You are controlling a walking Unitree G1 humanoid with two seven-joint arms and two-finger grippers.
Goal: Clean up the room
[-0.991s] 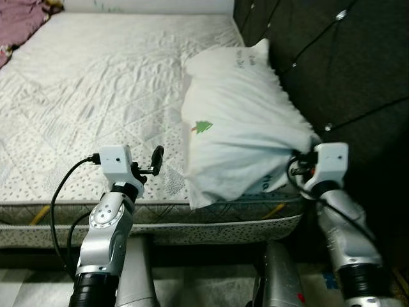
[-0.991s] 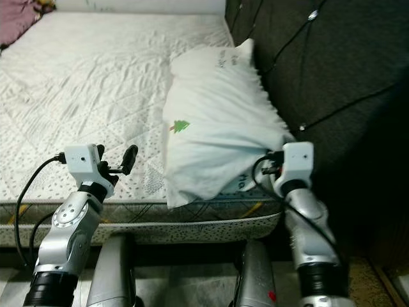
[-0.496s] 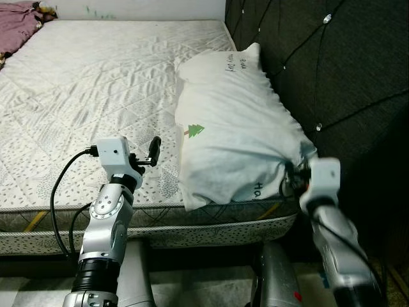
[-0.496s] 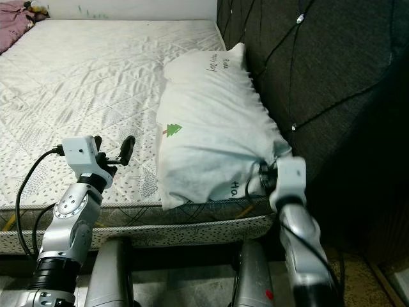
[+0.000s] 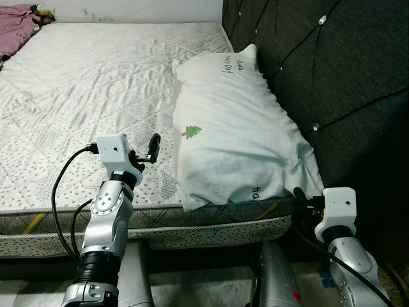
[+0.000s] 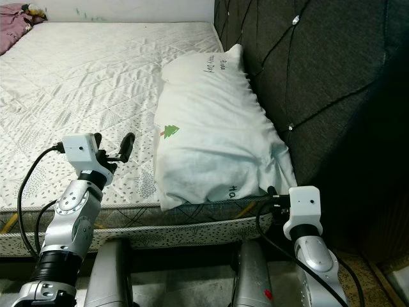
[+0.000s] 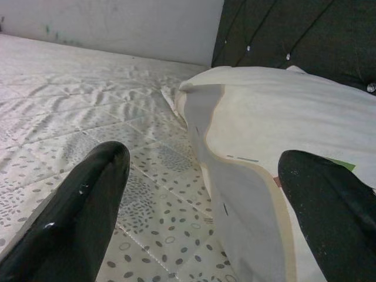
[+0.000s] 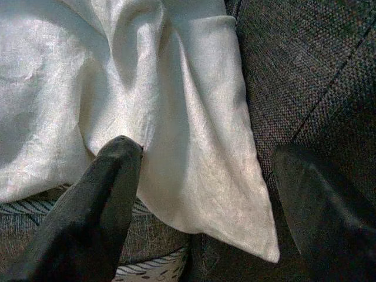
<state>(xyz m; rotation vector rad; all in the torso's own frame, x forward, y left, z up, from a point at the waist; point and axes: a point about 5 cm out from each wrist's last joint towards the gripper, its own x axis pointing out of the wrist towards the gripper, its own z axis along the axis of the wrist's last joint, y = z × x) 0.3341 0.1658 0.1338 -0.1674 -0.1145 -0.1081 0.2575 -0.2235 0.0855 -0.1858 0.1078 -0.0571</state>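
A white pillow (image 5: 236, 134) with a small green tree print lies along the dark headboard at the right side of the bed. My left gripper (image 7: 205, 170) is open and hovers over the mattress by the front edge, just left of the pillow. One of its fingers (image 5: 154, 146) points toward the pillow. My right gripper (image 8: 208, 153) is open and sits low at the bed's front right corner. The pillow's loose corner (image 8: 235, 205) hangs between its spread fingers, and neither finger (image 8: 111, 176) pinches it.
The quilted white mattress (image 5: 96, 83) stretches away to the left and back. A tufted dark headboard (image 5: 332, 64) walls off the right side. Purple cloth (image 5: 16, 16) lies at the far left corner. The bed's front edge (image 5: 211, 220) is right before me.
My right gripper has let go of the pillow's bunched corner, opened and dropped down and back. The pillow has settled flat. The camera shifted slightly; the left gripper stays put.
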